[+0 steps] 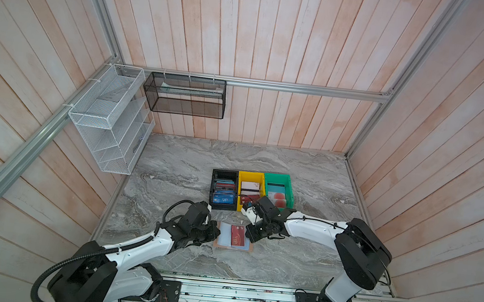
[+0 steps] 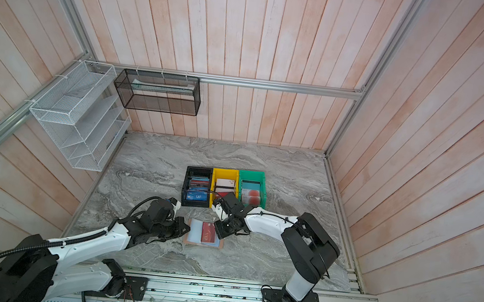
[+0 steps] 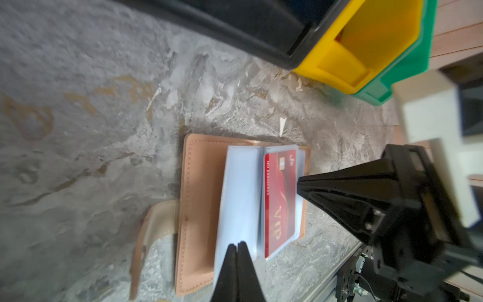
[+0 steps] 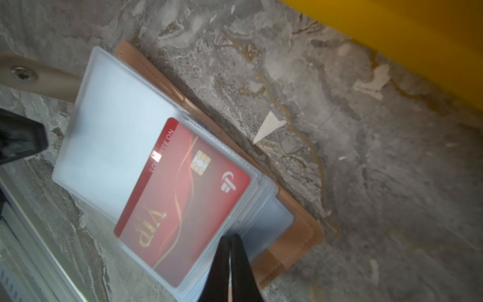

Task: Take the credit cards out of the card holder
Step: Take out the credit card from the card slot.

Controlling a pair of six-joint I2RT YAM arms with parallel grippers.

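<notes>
The tan card holder point(image 1: 220, 244) point(image 2: 190, 241) lies open on the marble table near the front, with pale blue sleeves fanned out. A red credit card point(image 1: 238, 236) point(image 3: 279, 198) point(image 4: 183, 198) lettered "VIP" sits inside the top right-hand sleeve. My left gripper point(image 1: 217, 232) point(image 3: 237, 244) is shut, its tips at the left edge of a raised empty sleeve point(image 3: 240, 196). My right gripper point(image 1: 249, 236) point(image 4: 230, 236) is shut, its tips at the edge of the sleeve stack beside the red card. I cannot tell whether either pinches a sleeve.
Black point(image 1: 225, 173), yellow point(image 1: 252, 174) and green point(image 1: 278, 176) bins stand in a row just behind the holder, with cards inside. The holder's strap point(image 3: 156, 222) lies out on its left. White point(image 1: 108, 118) and black point(image 1: 185, 95) wire racks hang on the walls.
</notes>
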